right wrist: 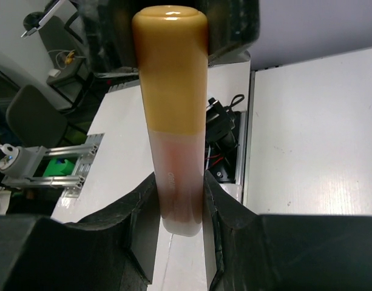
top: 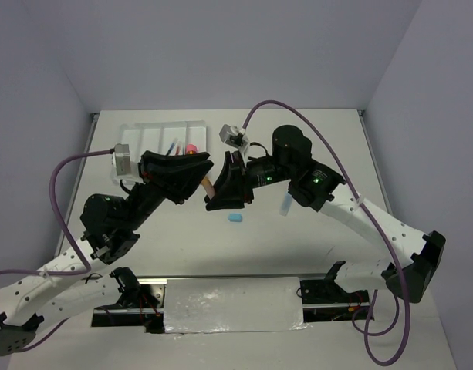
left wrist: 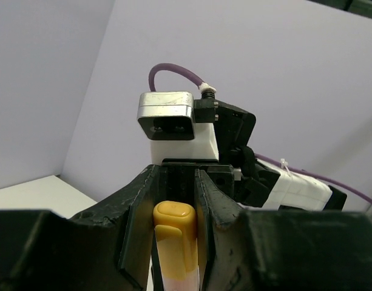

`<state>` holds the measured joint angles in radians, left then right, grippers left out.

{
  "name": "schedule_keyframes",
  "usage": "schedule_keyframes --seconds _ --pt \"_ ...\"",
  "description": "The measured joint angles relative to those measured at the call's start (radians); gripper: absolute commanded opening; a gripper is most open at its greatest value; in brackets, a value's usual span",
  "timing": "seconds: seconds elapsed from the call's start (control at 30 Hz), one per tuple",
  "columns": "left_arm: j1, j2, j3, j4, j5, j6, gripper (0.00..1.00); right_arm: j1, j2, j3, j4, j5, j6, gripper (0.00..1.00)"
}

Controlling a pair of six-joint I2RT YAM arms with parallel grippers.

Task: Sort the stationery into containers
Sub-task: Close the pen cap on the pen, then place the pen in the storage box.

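An orange-capped highlighter with a pale see-through barrel hangs above the table between the two arms. My left gripper is shut on its orange cap, which fills the gap between the pads. From the other side, my right gripper is shut on the end of its barrel. The white four-compartment tray lies at the back left, with thin pens and a pink piece in it. A light-blue eraser lies on the table below the grippers. A pale blue tube lies by the right arm.
The right arm's wrist camera faces my left gripper at close range. Purple cables loop off both arms. The right wrist view, looking past my right gripper, shows the table's near edge with wiring and an aluminium frame below.
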<state>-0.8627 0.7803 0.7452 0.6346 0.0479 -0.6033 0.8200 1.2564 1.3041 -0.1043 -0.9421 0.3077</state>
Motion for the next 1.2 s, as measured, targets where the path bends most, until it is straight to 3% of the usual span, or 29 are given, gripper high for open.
schedule_keyframes --seconds 0.1,0.13,0.2,0.23,0.27,0.4,0.6,0.97,1.07,1.1,1.2 --pt "-0.008 -0.008 0.042 -0.060 -0.046 0.000 0.00 -0.003 0.005 0.011 -0.001 -0.002 0.003 0.00" --pt "-0.014 -0.017 0.071 -0.102 -0.065 0.004 0.15 -0.006 0.005 0.011 0.001 -0.003 0.002 0.00" --pt "-0.024 -0.039 0.117 -0.209 -0.098 0.024 0.33 -0.008 0.003 -0.003 0.033 -0.004 0.003 0.00" --pt "-0.028 -0.049 0.140 -0.262 -0.107 0.035 0.50 -0.008 0.000 -0.018 0.063 -0.005 0.005 0.00" --pt "-0.032 -0.056 0.157 -0.307 -0.109 0.055 0.57 -0.008 -0.006 -0.035 0.094 -0.005 0.006 0.00" --pt "-0.060 -0.058 0.189 -0.528 -0.073 0.101 0.63 -0.020 -0.058 -0.095 0.249 0.043 0.008 0.00" --pt "-0.062 -0.045 0.223 -0.585 -0.065 0.128 0.80 -0.008 -0.088 -0.138 0.277 0.066 -0.025 0.00" --pt "-0.062 -0.051 0.178 -0.539 -0.069 0.135 0.74 0.006 -0.093 -0.206 0.338 0.068 -0.029 0.00" --pt "-0.062 -0.048 0.177 -0.517 -0.072 0.132 0.60 0.009 -0.092 -0.209 0.346 0.082 -0.025 0.00" --pt "-0.064 -0.044 0.177 -0.512 -0.075 0.130 0.41 0.009 -0.090 -0.209 0.348 0.089 -0.025 0.00" --pt "-0.070 -0.031 0.177 -0.500 -0.078 0.132 0.20 0.008 -0.079 -0.211 0.348 0.130 -0.021 0.00"
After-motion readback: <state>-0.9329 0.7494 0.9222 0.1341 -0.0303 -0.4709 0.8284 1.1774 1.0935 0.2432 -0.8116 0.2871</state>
